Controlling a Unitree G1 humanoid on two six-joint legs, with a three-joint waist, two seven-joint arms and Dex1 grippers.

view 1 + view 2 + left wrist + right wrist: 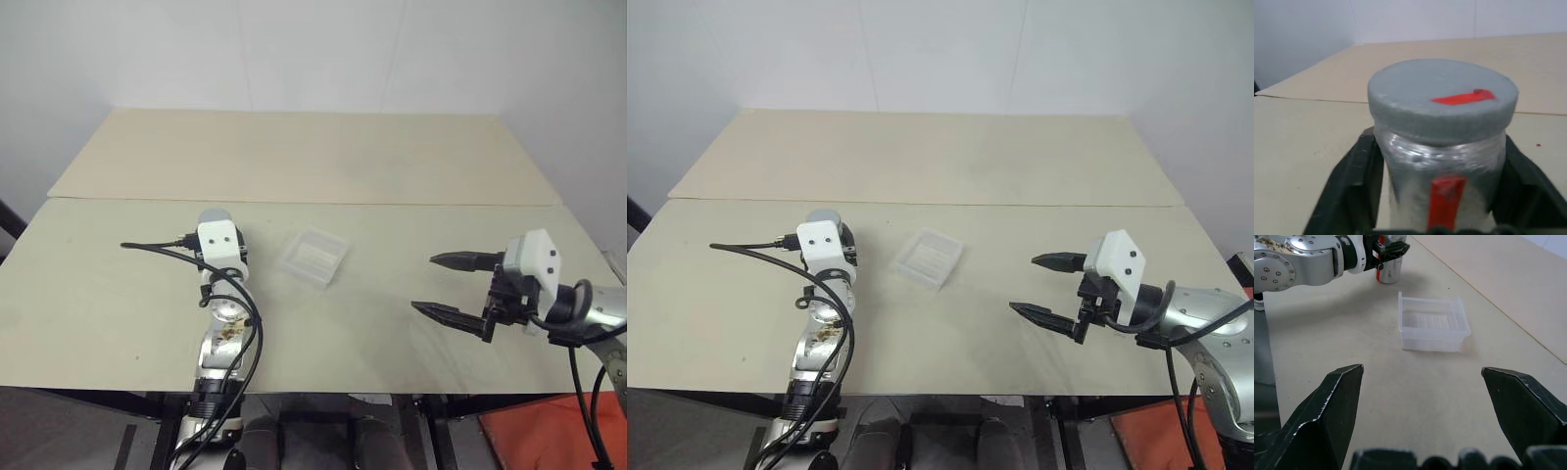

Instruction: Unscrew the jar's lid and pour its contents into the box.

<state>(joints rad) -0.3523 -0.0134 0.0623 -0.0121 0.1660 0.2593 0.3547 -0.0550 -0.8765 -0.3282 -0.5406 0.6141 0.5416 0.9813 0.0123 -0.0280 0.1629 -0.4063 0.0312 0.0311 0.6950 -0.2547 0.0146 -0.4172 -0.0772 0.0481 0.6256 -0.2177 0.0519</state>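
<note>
At the near right of the pale beige worktop (118,313), the right tool (438,284) hovers with its two black fingers spread wide, holding nothing and pointing left. On the near left, the left tool (1388,253) is clamped around the small clear plastic cylindrical jar (1442,186), which stands upright on the worktop with its round flat grey lid (1442,95), red mark on top, in place. Between the two tools and slightly farther, the shallow square transparent plastic box (314,257) sits just right of the jar
</note>
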